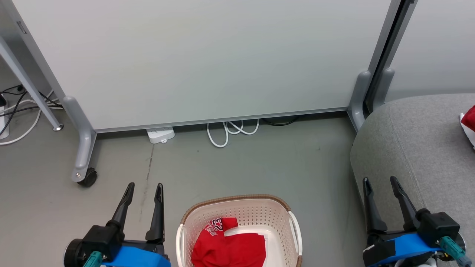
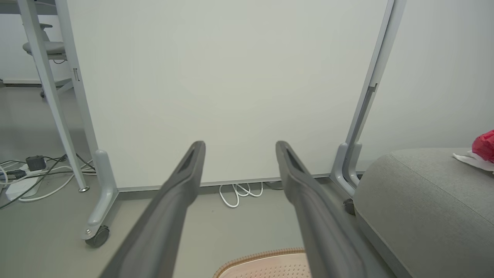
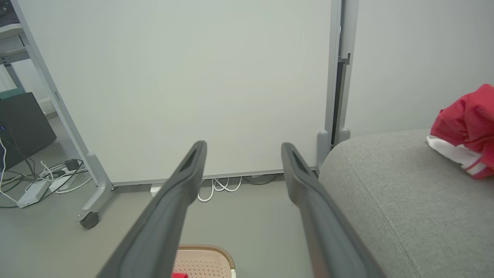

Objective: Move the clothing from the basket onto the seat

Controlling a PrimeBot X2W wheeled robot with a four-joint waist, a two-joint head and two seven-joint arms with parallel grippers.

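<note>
The cream basket [image 1: 293, 222] stands on the floor at the bottom middle of the head view, between my arms. A red garment with a white "23" [image 1: 226, 244] lies crumpled in it. The grey seat [image 1: 415, 148] rises at the right, and on its far right edge lies a second red garment [image 3: 467, 119] with white parts showing. My left gripper [image 1: 145, 184] hangs open and empty to the left of the basket. Over the seat's front corner my right gripper [image 1: 380, 179] is open and empty too. The wrist views show the basket rim [image 2: 262, 256] low down and the seat [image 2: 424, 193] at the right.
A pale partition panel [image 1: 200, 59] on grey legs with a caster [image 1: 87, 178] closes off the back. A white power strip [image 1: 160, 134] and a looped white cable [image 1: 228, 131] lie at its foot. More cables [image 1: 18, 107] trail at the far left.
</note>
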